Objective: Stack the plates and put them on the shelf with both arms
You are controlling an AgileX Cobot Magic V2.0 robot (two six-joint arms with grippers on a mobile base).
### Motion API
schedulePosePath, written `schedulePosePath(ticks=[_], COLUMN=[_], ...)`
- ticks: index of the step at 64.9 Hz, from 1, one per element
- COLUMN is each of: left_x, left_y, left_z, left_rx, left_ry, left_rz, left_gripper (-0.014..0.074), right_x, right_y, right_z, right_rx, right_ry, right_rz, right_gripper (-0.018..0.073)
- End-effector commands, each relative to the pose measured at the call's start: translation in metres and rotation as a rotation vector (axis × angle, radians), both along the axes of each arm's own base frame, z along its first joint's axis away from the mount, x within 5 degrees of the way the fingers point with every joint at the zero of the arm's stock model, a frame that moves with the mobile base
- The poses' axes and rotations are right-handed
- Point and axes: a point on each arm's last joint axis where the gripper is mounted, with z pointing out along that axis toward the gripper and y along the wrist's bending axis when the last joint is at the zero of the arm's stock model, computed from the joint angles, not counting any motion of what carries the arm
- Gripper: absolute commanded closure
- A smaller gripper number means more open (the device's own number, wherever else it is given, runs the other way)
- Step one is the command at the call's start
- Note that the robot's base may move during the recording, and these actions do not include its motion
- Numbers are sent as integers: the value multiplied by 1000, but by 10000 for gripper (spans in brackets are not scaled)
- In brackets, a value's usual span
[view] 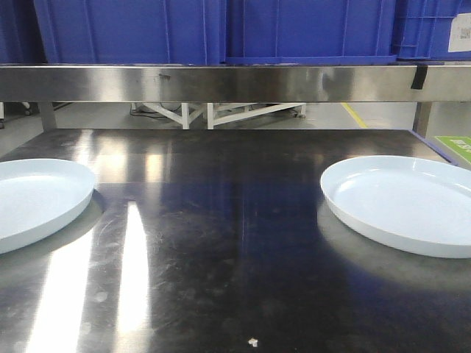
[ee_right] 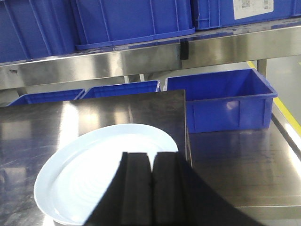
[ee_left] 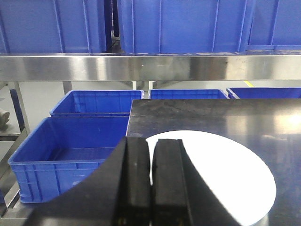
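Two pale blue-white plates lie apart on the dark steel table (view: 235, 243). One plate (view: 33, 195) sits at the left edge, the other plate (view: 405, 202) at the right. The steel shelf (view: 221, 82) runs across the back above the table. Neither gripper shows in the front view. In the left wrist view my left gripper (ee_left: 151, 143) hangs shut and empty above the near rim of the left plate (ee_left: 225, 174). In the right wrist view my right gripper (ee_right: 151, 157) is shut and empty over the near side of the right plate (ee_right: 94, 169).
Blue crates (view: 221, 29) fill the shelf top. More blue crates (ee_left: 70, 146) stand on the floor left of the table, and another blue crate (ee_right: 221, 101) stands beyond its right edge. A lower steel surface (ee_right: 244, 165) lies right of the table.
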Motion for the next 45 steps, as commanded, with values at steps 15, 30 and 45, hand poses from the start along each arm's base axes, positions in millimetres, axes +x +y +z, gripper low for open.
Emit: schedulePosePath(ticks=[15, 30, 45], left_x=[-2, -2, -2], left_y=[-1, -1, -1], left_z=[8, 8, 8], left_rx=[-18, -18, -18], left_ry=[-99, -99, -99], left_rz=[-15, -15, -15], left_gripper=[511, 511, 511], right_x=[-2, -2, -2], right_y=[-1, -1, -1], right_z=[9, 9, 9], right_rx=[-3, -3, -3], right_ry=[-101, -101, -101], right_rz=[-17, -17, -17], right_gripper=[541, 541, 541])
